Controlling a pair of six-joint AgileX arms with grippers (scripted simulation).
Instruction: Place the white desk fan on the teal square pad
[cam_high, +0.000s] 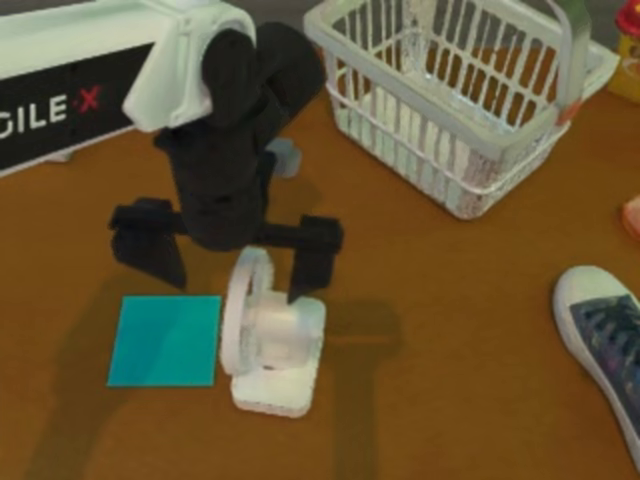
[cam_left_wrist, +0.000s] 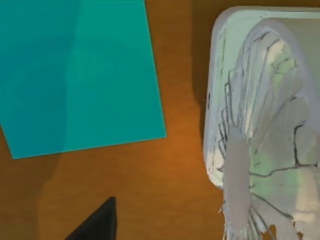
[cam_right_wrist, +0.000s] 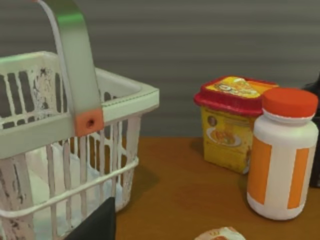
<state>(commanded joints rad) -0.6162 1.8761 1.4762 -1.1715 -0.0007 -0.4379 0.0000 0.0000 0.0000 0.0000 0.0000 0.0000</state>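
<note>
A brown wooden table (cam_high: 450, 340) fills the top view, with soft shadows falling across it. Beyond the table's far edge, in the right wrist view, a grey wall (cam_right_wrist: 200, 45) with faint horizontal ribbing rises behind the table, evenly and dimly lit

The white desk fan (cam_high: 272, 340) is sitting upright on the brown table, all-white plastic with a round ring guard on a boxy rounded base (guard facing left toward the pad). The teal square pad (cam_high: 166, 340) lies flat just beside it on the left, bare, with a thin gap between the 2.
</note>
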